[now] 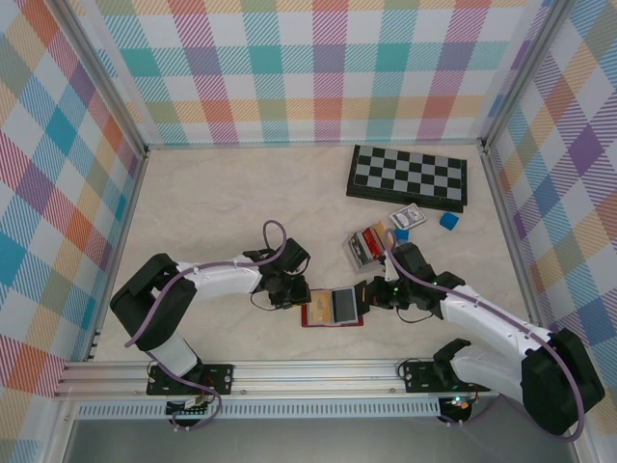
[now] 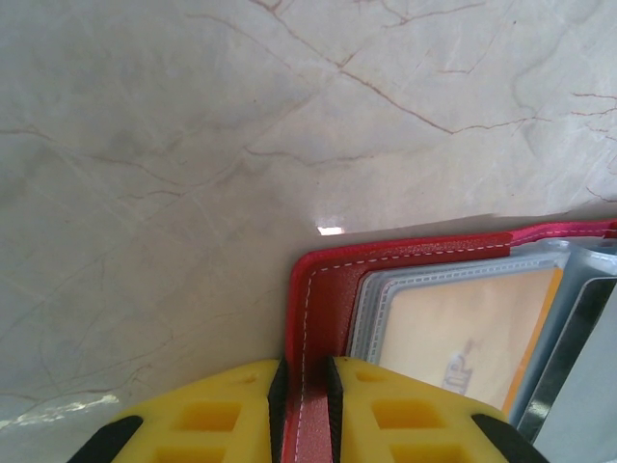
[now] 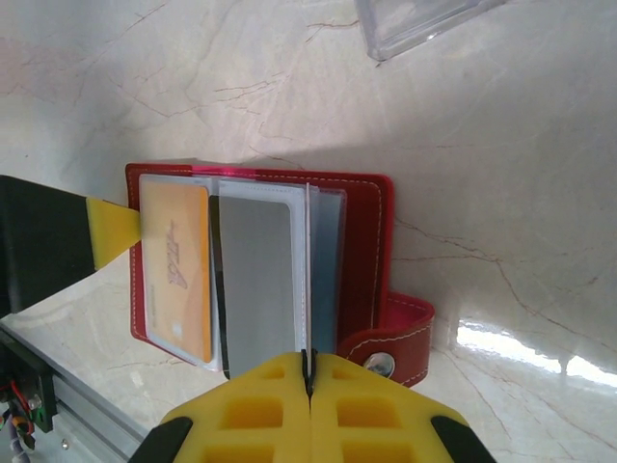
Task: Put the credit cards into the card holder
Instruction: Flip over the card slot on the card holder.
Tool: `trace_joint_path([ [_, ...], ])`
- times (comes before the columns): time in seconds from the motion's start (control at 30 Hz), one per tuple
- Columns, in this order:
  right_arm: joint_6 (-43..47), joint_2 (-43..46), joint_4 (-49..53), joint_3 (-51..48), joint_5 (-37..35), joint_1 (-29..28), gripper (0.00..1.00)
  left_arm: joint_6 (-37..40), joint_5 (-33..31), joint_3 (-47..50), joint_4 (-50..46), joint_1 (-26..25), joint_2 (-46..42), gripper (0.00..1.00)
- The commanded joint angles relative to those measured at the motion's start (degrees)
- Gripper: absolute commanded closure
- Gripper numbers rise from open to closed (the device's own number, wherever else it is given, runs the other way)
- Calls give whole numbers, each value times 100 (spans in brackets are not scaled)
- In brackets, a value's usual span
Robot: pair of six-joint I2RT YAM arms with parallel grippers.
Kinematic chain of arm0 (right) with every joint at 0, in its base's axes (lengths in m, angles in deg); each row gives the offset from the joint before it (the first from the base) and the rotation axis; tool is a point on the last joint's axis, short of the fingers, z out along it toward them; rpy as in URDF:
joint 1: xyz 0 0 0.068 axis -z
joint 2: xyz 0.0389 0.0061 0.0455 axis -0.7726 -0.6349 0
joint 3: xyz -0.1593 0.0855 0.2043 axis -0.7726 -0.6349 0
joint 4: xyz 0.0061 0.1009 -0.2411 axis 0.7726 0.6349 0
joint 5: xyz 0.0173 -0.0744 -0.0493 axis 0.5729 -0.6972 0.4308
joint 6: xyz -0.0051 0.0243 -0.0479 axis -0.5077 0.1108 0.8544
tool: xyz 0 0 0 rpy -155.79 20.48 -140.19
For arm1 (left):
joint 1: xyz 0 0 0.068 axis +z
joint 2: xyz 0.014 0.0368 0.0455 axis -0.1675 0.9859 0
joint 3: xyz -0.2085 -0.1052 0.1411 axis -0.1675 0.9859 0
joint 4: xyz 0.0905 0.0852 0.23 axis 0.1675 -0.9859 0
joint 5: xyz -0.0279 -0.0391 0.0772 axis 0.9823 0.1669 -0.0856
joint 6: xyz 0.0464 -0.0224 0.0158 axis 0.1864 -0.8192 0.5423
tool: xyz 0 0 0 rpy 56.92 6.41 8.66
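One orange-yellow plastic card [image 3: 175, 265] sits in the open red leather-like card holder [image 1: 333, 309] on the table [image 1: 212, 212]. Left jaws clench its cover, right jaws pinch a clear sleeve [image 3: 326, 251]; next I must fetch another card.

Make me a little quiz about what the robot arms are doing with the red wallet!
1. True or false: the small red leather-like folding card holder is folded shut.
2. Pick one: the left tool pinches A) the holder's red cover edge, B) a chessboard, C) a blue cube.
3. Fill in: the thin plastic card lying in the holder nearest the left tool is ___ coloured.

Key: 1 false, it lies open. 2 A. 3 orange-yellow.
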Motion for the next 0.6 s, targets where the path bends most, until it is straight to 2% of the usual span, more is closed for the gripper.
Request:
trace_joint_path([
  [0.0, -58, 56, 58, 250, 230, -42, 96, 11, 252, -9, 504, -189, 321, 80],
  [0.37, -136, -71, -372, 333, 827, -143, 95, 13, 251, -31, 484, -195, 304, 80],
  [0.57, -91, -286, -482, 387, 890, -164, 95, 25, 169, -25, 465, -192, 159, 79],
])
